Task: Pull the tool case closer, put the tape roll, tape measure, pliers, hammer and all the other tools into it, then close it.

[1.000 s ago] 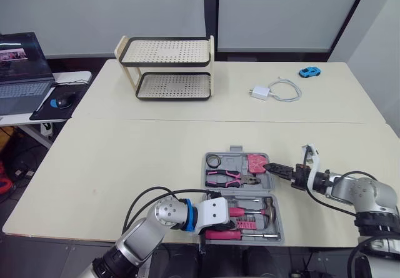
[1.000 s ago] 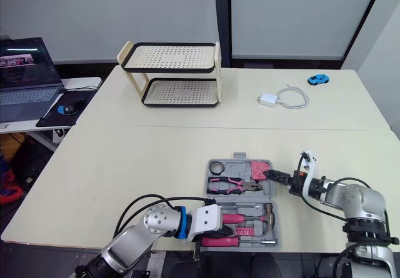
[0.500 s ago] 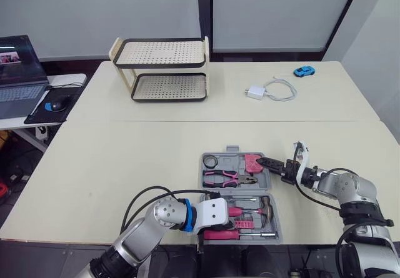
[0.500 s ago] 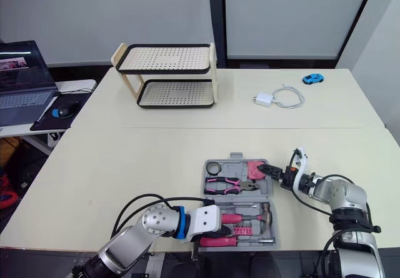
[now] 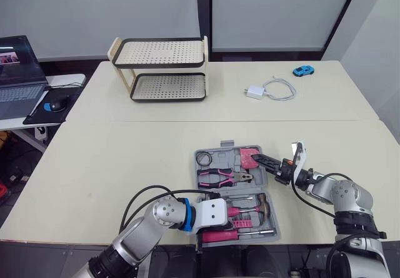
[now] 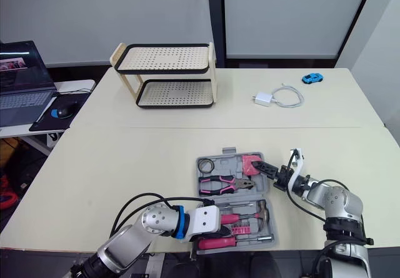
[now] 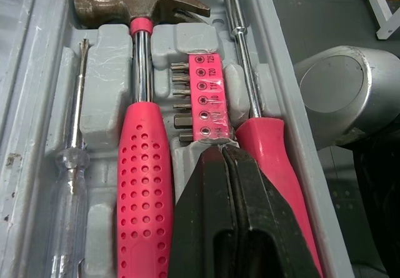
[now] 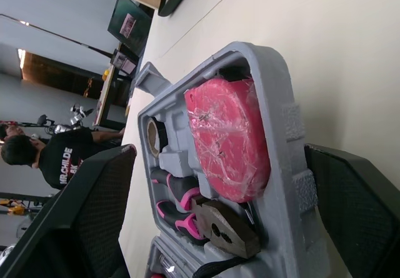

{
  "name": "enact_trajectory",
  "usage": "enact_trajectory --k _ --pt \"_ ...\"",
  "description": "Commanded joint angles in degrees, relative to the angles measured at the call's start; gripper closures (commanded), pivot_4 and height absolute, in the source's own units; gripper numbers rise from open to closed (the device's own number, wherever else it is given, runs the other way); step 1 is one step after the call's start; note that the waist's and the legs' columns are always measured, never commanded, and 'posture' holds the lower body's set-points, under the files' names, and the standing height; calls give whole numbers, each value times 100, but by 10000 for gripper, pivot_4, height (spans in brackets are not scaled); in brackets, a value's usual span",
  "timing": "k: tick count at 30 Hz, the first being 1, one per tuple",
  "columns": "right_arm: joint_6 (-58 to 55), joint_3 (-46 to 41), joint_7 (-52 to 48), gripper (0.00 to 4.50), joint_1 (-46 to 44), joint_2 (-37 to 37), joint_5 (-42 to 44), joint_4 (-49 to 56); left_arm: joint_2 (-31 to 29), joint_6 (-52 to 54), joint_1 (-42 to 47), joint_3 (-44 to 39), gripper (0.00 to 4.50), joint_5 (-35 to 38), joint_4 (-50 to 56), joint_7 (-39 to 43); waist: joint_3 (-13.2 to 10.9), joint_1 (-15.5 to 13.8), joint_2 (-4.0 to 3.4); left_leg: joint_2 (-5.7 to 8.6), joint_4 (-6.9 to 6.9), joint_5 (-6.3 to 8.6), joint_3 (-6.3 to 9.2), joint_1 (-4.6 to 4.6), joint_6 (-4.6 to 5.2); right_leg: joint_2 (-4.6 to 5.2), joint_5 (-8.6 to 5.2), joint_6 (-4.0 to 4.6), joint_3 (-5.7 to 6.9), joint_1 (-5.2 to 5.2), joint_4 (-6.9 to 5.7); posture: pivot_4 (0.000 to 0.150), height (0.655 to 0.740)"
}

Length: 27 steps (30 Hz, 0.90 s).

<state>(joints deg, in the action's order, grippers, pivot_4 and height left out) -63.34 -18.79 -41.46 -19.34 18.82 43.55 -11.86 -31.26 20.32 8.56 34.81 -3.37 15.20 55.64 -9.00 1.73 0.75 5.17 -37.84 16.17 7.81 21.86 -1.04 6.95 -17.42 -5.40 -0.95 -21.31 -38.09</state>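
Person's shirt (image 8: pixel 65 165) bears white lettering, pink bit holder (image 7: pixel 201 94) small marks; neither reads clearly

1 tool case (image 5: pixel 226 159), 1 hammer (image 7: pixel 142 103), 1 pliers (image 5: pixel 224 178), 1 tape roll (image 5: pixel 202 158).

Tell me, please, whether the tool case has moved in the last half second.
Yes: against the unmoved shelf rack, the tool case has slid slightly to the robot's left.

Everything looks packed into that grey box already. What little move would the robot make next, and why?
Probably shut the right hand on the lid edge beside the tape measure, ready to fold it over. The tape roll, pliers and hammer all sit in the tool case, which lies open, and that open hand straddles that edge.
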Motion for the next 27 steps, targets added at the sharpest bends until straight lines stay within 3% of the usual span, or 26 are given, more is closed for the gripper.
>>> enact_trajectory --k 1,19,27 --pt "-107 -127 45 0 11 -62 379 477 -145 46 -99 119 44848 -258 -254 -51 0 1 0 0 0 0 0 0 0 0 0 0 1 0 0 1500 7400" --pt "-944 -710 883 0 222 -48 1781 1784 -246 -133 -150 23 44848 -258 -222 -91 -1 6 -2 -2 1 1 1 0 1 -1 0 0 1 -2 -2 1500 7400" --pt "-1163 -760 1254 0 390 16 2376 2122 -463 21 -445 -415 44848 157 533 -87 -3 13 -5 -6 4 1 -1 1 2 -2 0 0 -1 -5 -3 1500 7400"
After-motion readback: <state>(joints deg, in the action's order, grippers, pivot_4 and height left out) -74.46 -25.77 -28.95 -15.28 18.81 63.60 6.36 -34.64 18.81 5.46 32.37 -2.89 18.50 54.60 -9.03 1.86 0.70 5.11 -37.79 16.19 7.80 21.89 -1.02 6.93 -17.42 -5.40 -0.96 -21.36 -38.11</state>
